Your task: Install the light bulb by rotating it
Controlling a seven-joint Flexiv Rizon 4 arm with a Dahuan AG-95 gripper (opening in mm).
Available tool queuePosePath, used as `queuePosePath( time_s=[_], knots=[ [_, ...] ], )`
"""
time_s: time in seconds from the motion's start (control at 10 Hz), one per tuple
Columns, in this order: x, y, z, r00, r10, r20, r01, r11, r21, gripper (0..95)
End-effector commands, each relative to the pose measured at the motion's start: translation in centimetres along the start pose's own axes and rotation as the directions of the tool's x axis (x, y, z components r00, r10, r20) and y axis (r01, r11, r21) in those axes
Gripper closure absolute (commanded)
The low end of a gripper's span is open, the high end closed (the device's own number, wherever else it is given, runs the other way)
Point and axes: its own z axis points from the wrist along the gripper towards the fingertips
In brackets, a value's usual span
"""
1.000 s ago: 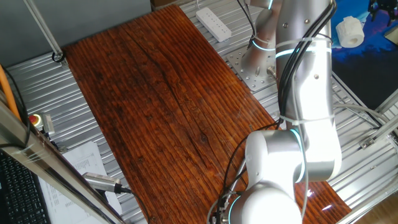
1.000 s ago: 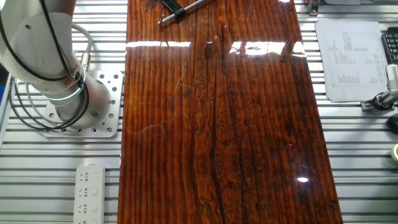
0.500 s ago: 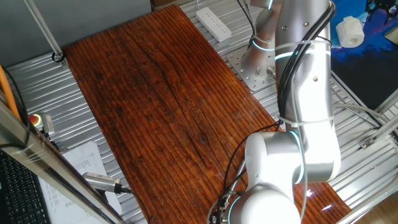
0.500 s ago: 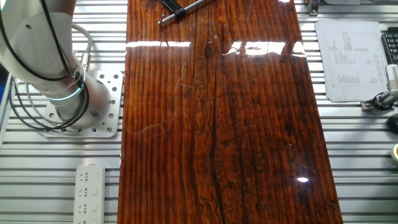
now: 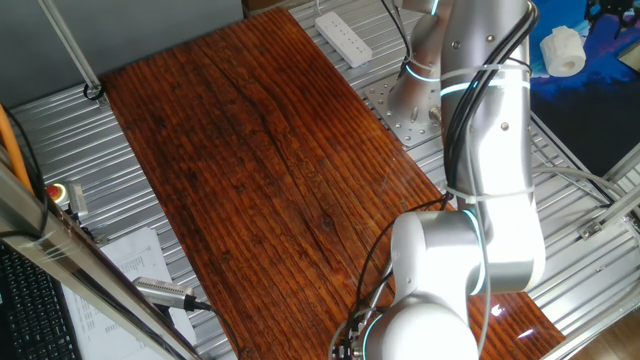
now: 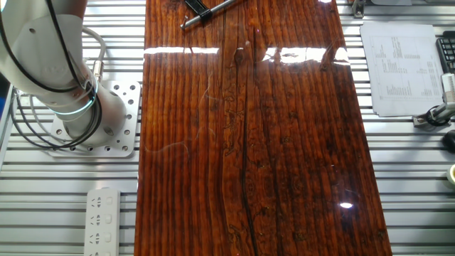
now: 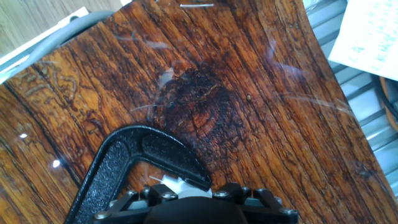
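No readable writing anywhere as far as I can make out. The printed sheet (image 6: 404,67) in the other fixed view has rows of text or numbers, but it's way too small to read.

One fixed view: a glossy dark red-brown wooden tabletop (image 5: 250,170) with heavy grain sits on a ribbed aluminium frame. The silver robot arm (image 5: 485,150) rises from a bolted base plate and its big round joint fills the bottom right corner, so whatever is below it is blocked. A white power strip (image 5: 343,37) lies at the top, beside the wood. On the left edge there's a red button (image 5: 56,191) and a corner of a keyboard, both cut off. A lumpy white cylinder (image 5: 561,50) sits top right on something blue. No bulb visible here.

The other fixed view: same tabletop seen from above, with strong glare streaks. A black pen-like thing (image 6: 206,10) lies at the top edge, partly cropped. The arm's base is on the left, and the power strip is bottom left.

Hand view: looking down at the wood, with a dark knot in the grain. A black clamp (image 7: 127,168) curves up from the bottom. A small bit of white (image 7: 177,184) peeks out beside it, right at the gripper (image 7: 199,198), possibly the light bulb, but it's too hidden to be sure. Can't tell whether the gripper is spread or pinching anything; only its top edge shows.
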Motion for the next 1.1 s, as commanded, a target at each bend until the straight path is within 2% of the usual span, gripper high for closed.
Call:
queuePosePath(
  time_s=[0.1, 0.2, 0.3, 1.1],
  knots=[
    [0.11, -0.08, 0.02, 1.000, -0.003, 0.000, 0.003, 1.000, -0.001, 38.0],
    [0.13, -0.09, 0.02, 1.000, 0.001, -0.002, -0.001, 1.000, -0.001, 38.0],
    [0.13, -0.09, 0.02, 1.000, 0.001, 0.000, -0.001, 1.000, -0.002, 57.0],
    [0.15, -0.15, -0.16, 1.000, 0.008, 0.014, -0.008, 1.000, -0.011, 57.0]
  ],
)
